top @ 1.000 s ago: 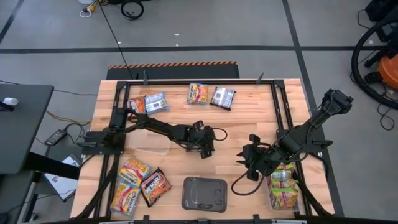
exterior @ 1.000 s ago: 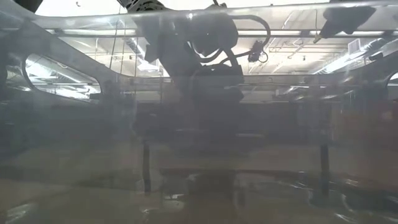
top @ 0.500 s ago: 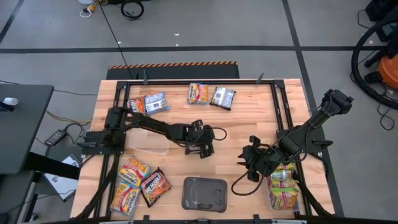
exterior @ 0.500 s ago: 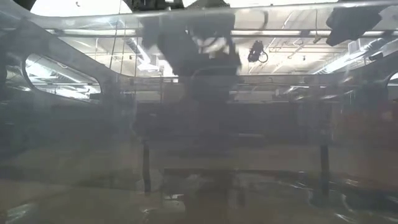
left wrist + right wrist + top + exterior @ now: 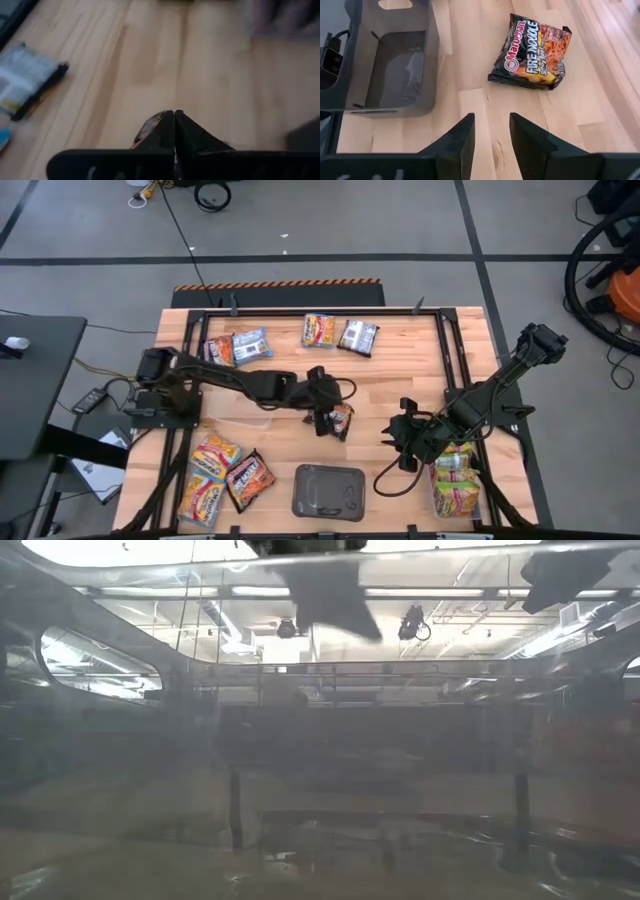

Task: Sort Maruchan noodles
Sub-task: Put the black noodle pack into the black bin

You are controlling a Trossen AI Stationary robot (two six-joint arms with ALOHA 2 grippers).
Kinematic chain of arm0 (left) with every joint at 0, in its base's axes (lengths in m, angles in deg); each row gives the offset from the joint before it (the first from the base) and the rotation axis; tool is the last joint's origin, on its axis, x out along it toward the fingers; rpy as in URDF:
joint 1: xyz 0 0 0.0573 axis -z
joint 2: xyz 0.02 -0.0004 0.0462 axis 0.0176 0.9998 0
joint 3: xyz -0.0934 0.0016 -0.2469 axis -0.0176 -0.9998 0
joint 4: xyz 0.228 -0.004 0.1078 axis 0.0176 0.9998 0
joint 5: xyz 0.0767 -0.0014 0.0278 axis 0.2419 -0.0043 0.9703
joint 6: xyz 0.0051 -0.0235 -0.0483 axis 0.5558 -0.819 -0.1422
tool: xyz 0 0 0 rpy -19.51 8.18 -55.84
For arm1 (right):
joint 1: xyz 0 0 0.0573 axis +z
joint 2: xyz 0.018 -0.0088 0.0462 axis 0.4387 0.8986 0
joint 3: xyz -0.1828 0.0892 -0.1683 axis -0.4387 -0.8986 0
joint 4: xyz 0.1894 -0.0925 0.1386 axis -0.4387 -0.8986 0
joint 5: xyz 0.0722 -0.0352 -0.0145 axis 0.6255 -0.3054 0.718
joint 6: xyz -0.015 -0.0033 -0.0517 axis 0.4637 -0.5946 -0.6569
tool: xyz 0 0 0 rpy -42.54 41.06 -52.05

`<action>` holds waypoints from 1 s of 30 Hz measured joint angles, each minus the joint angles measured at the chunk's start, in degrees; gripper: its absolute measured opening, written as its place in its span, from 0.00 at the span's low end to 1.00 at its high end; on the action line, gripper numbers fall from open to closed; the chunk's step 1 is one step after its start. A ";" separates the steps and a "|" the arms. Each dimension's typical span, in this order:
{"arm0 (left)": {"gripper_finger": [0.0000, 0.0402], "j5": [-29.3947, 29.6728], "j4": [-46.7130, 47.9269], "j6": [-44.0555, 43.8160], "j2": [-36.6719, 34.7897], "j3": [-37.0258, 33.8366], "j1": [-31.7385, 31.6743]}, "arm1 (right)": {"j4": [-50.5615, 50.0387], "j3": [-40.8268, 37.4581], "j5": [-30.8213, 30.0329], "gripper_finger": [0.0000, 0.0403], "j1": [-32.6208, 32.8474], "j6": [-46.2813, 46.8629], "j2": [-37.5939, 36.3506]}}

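My left gripper (image 5: 322, 418) is over the middle of the table, shut above a dark orange-and-black noodle packet (image 5: 343, 421). My right gripper (image 5: 403, 442) stands open over bare wood at the near right. More packets lie flat: several along the far edge (image 5: 318, 330), including a blue-silver one (image 5: 27, 82), and three at the near left (image 5: 215, 452). One of these is a dark "Fire Noodle" packet (image 5: 532, 52). In the low view a dark shape (image 5: 330, 595) hangs at the top. My left gripper has nothing between its two shut fingers, which point down from above. Only a strip of the packet (image 5: 150, 127) shows beside the fingertips, and the fingers hide the rest. The packet lies flat on the wood.
A grey rounded tray (image 5: 300, 502) sits at the near edge, in the middle. Yellow-green packets (image 5: 456, 480) lie stacked in a clear tub at the near right, beside my right arm. A black frame (image 5: 440, 340) runs along the table's sides.
My left gripper has closed and gone up. In the low view it now shows only at the very top. The packet, hidden under the gripper before, now shows beside the fingers, lying on the wood.
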 joint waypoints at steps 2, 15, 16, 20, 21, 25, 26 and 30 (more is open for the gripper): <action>0.00 -0.41 0.25 0.67 -1.23 0.11 0.60 | 0.06 0.00 -0.18 0.32 0.00 0.00 0.00; 0.36 0.75 -4.59 4.17 8.99 -0.04 2.62 | -0.54 0.00 0.99 0.32 0.07 1.16 -0.02; 0.39 1.95 -5.37 5.24 10.14 -0.04 3.05 | -0.81 0.00 1.43 0.32 0.08 1.43 -0.02; 0.45 3.40 -4.62 6.91 14.33 1.88 3.74 | -1.55 0.02 1.81 0.32 0.07 2.14 -0.02; 0.46 2.84 -3.84 7.01 15.13 3.01 3.73 | -1.46 0.02 1.83 0.32 0.07 2.14 -0.02; 0.47 1.92 -1.33 7.02 17.76 7.49 3.25 | -1.52 0.02 1.83 0.32 0.07 2.08 -0.02; 0.47 1.96 -1.22 6.75 18.42 8.53 2.97 | -1.52 0.01 1.83 0.32 0.07 2.08 -0.02; 0.47 2.34 0.56 5.57 20.44 9.64 2.08 | -1.25 0.02 1.83 0.32 -0.02 2.05 -0.02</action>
